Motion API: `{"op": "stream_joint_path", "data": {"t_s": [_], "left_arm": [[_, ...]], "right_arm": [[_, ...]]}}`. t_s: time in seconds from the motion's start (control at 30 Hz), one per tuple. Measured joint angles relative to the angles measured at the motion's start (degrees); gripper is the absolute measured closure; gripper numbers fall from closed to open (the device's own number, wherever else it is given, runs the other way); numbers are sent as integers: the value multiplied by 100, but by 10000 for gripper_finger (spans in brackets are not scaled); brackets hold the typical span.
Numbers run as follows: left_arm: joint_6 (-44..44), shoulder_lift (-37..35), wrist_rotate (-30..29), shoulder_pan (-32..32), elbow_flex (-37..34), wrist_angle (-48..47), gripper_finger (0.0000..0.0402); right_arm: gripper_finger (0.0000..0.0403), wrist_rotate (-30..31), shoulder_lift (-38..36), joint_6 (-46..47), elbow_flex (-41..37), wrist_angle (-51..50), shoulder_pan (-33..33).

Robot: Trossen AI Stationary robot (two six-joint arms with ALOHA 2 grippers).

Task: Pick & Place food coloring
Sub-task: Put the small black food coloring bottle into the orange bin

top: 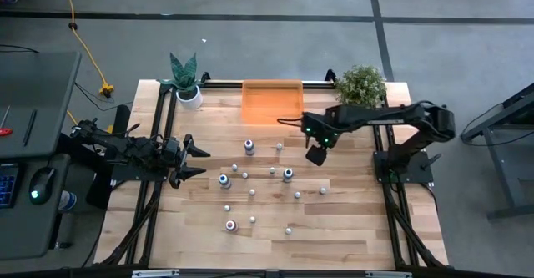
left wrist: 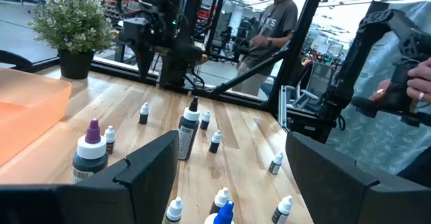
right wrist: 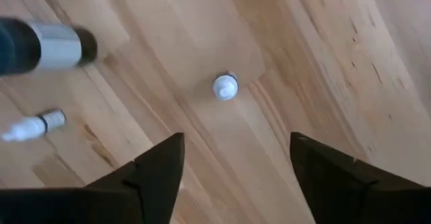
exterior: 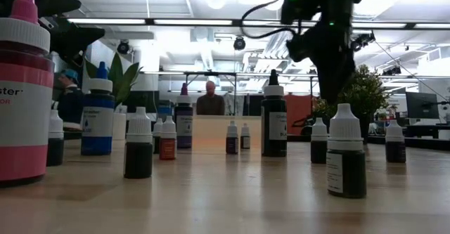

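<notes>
Several food coloring bottles [top: 252, 192] stand upright and scattered on the wooden table. Most are tiny, with white caps. Larger ones include a blue one [top: 224, 180], a red one [top: 231, 224] and dark ones [top: 249, 147] [top: 288, 175]. My right gripper [top: 316, 156] hangs open above the table's right-centre, pointing down. In its wrist view the open fingers [right wrist: 236, 146] stand short of a small white-capped bottle [right wrist: 225, 87], seen from above and untouched. My left gripper [top: 203, 161] is open at the left side, held level and facing the bottles [left wrist: 232, 150].
An orange bin [top: 271, 101] sits at the far edge, between a potted snake plant [top: 187, 82] and a bushy plant [top: 362, 84]. Bare wood lies along the near edge. A person [left wrist: 269, 32] stands beyond the table's right side.
</notes>
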Motion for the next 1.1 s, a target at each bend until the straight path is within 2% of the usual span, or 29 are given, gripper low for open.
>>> {"op": "stream_joint_path", "data": {"t_s": [0.13, 0.3, 0.53, 0.63, 1.1], "left_arm": [[0, 0, 0, -1, 0, 0, 130], [0, 0, 0, 1, 0, 0, 130], [0, 0, 0, 0, 0, 0, 130], [0, 0, 0, 0, 0, 0, 130], [0, 0, 0, -1, 0, 0, 130]], "right_arm": [[133, -58, 563, -411, 610, -392, -49], [132, -68, 952, -404, 908, -435, -49], [132, -100, 1061, 663, 572, -312, -49], [132, 61, 1062, 1093, 434, -245, -49], [132, 160, 1060, 1880, -11, 554, -47]]}}
